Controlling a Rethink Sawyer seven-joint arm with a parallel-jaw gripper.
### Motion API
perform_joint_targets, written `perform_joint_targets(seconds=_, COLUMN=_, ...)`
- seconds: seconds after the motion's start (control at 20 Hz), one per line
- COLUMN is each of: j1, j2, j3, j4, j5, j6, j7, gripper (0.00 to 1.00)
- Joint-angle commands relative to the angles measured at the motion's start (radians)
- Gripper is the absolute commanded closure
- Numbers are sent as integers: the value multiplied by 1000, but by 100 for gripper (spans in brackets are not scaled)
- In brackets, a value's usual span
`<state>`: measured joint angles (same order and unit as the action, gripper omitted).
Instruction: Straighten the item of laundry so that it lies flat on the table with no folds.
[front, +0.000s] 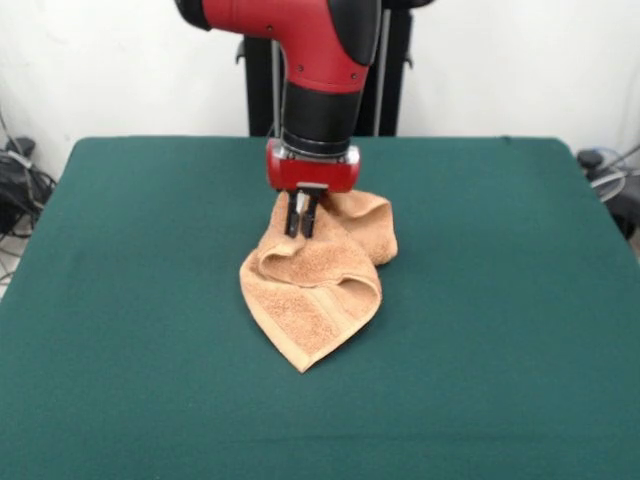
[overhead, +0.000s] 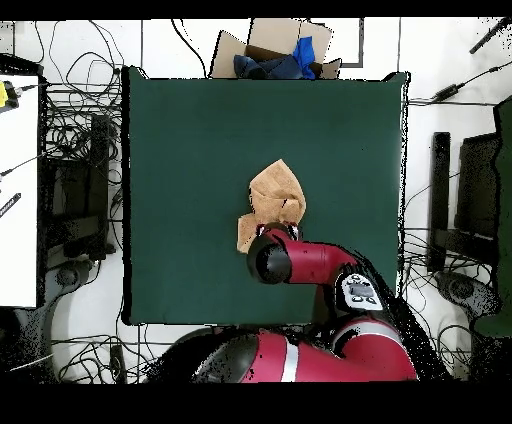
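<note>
Towel (front: 318, 285) lies bunched and folded near mid-surface (front: 520, 300) | gripper (front: 302, 226) is lowered onto its far fold, jaws nearly closed, apparently pinching cloth | advice: one layer only should be held, then drawn outward low until flat.

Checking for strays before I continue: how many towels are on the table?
1: a crumpled towel mid-table, directly under the tool. None seen elsewhere.

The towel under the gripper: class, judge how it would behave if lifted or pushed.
The towel lies bunched in soft folds, so it would probably sag limply from the gripper rather than hold shape. Its looped pile against the table looks grippy, so a push would likely wrinkle it, not slide it. It cannot roll.
</note>
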<state>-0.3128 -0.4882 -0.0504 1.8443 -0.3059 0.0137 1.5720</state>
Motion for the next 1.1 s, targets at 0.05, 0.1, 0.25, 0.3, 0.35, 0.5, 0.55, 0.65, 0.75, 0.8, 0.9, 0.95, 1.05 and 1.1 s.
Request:
perform_joint_targets(seconds=0.05, j1=-25, j2=54, j3=31, j4=-88, j5=-48, j6=25, j7=64, gripper=100)
perform_joint_targets(seconds=0.1, j1=-28, j2=60, j3=37, j4=-89, j5=-50, j6=15, j7=71, gripper=100)
perform_joint_targets(seconds=0.25, j1=-21, j2=63, j3=37, j4=-93, j5=-49, j6=9, j7=79, gripper=100)
perform_joint_targets(seconds=0.3, j1=-17, j2=63, j3=36, j4=-92, j5=-49, j6=5, j7=82, gripper=100)
perform_joint_targets(seconds=0.35, j1=-14, j2=62, j3=35, j4=-92, j5=-47, j6=6, j7=83, gripper=100)
perform_joint_targets(seconds=0.5, j1=-5, j2=57, j3=34, j4=-92, j5=-42, j6=9, j7=87, gripper=100)
perform_joint_targets(seconds=0.55, j1=-2, j2=57, j3=32, j4=-93, j5=-41, j6=9, j7=88, gripper=100)
perform_joint_targets(seconds=0.65, j1=-6, j2=51, j3=36, j4=-93, j5=-45, j6=16, j7=81, gripper=100)
perform_joint_targets(seconds=0.75, j1=-38, j2=47, j3=51, j4=-87, j5=-78, j6=10, j7=52, gripper=100)
perform_joint_targets(seconds=0.8, j1=-81, j2=51, j3=66, j4=-83, j5=-112, j6=6, j7=24, gripper=100)
perform_joint_targets(seconds=0.9, j1=-170, j2=53, j3=120, j4=-88, j5=-172, j6=17, j7=-32, gripper=100)
perform_joint_targets(seconds=0.95, j1=-226, j2=53, j3=156, j4=-92, j5=-208, j6=28, j7=-68, gripper=100)
perform_joint_targets(seconds=1.05, j1=-326, j2=34, j3=231, j4=-103, j5=-270, j6=93, j7=-146, gripper=100)
perform_joint_targets(seconds=1.1, j1=-357, j2=18, j3=258, j4=-106, j5=-289, j6=130, j7=-176, gripper=100)
